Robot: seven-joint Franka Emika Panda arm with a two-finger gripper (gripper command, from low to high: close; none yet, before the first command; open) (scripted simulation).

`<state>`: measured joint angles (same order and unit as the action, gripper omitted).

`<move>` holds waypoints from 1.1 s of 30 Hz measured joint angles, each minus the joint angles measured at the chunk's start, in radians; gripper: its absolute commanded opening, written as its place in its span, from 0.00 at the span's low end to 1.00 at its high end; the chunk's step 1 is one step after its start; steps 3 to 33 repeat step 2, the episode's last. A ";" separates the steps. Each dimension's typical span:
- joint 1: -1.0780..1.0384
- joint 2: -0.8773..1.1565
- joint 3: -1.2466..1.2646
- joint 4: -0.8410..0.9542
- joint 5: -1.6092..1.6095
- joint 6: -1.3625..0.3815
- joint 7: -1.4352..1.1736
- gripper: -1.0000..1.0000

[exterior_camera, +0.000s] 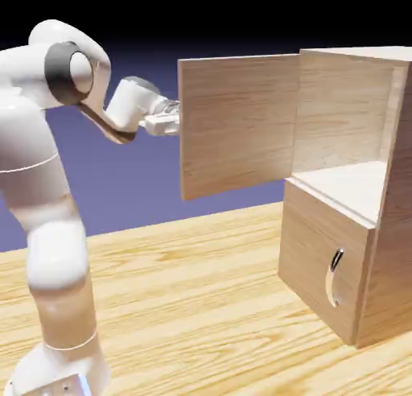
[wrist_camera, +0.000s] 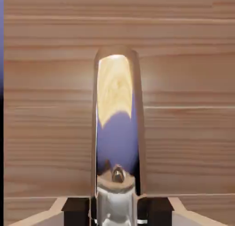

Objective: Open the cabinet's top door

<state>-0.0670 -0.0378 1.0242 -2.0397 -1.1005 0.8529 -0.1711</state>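
We hold curved silver handle (wrist_camera: 117,128) between closed jaws; squarish light-wood top door (exterior_camera: 238,125), just ahead of jaws, swung well open from tall light-wood cabinet (exterior_camera: 354,185). We'd follow hinge arc, avoid twisting.

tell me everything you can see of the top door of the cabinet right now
The top door is a squarish light-wood panel with horizontal grain, swung wide open from the tall light-wood cabinet; its hinged edge meets the cabinet's upper front and the bare upper compartment shows behind it. The exterior view shows its plain inner face, upright. Its curved silver handle shows only in the hand view, mirror-bright, running up the outer face. The white arm's hand is shut on that handle, a dark finger on each side.
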 measured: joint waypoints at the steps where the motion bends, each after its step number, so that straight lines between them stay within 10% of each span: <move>1: 0.026 0.036 -0.012 0.025 -0.005 -0.039 0.016 0.00; 33: 0.019 0.073 0.010 0.051 -0.010 -0.077 0.032 0.00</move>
